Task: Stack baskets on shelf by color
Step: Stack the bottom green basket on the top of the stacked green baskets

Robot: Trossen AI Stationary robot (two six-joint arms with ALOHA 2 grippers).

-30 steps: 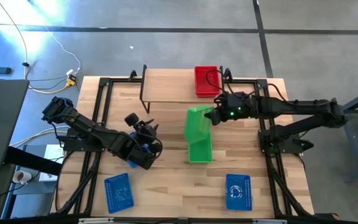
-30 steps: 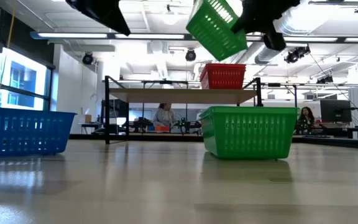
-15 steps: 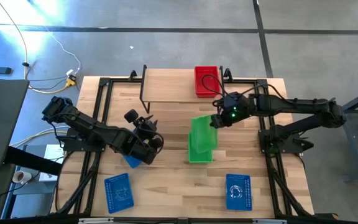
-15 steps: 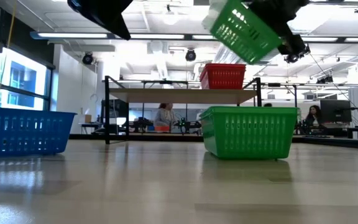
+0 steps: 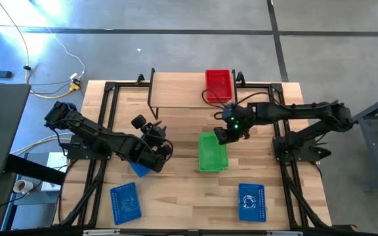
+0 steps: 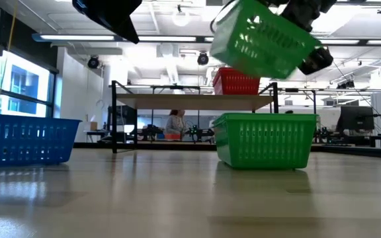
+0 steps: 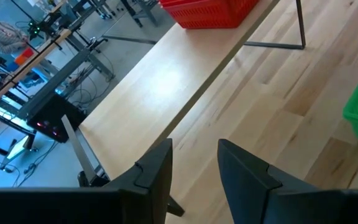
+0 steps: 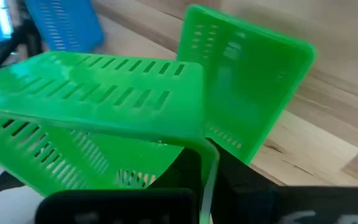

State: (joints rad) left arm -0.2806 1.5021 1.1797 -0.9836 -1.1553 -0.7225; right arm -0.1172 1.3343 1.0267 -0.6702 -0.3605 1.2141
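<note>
From above, the right gripper [image 5: 227, 131] has swung its green basket [image 5: 212, 144] back off the shelf side and now holds it right over the second green basket [image 5: 211, 158] standing mid-table, pincer clamped on the rim. A second ago that carried basket hung nearer the shelf [image 5: 176, 90]; now the two greens nearly overlap, so nesting looks like the step in hand. The red basket [image 5: 218, 84] sits at the shelf's right end. The left gripper [image 5: 153, 148] hangs empty over a blue basket [image 5: 138, 168] left of centre, and two more blue baskets [image 5: 125, 202] lie near the front edge.

At table height, the carried green basket [image 6: 264, 38] hangs tilted, clear above the standing one [image 6: 264, 139], not touching yet.

Left wrist: the fingers [image 7: 157, 171] stand apart, shelf plank [image 7: 166, 81] ahead.

Right wrist: the green rim [image 8: 98, 102] is pinched tight, lower basket [image 8: 247, 93] just beyond.
</note>
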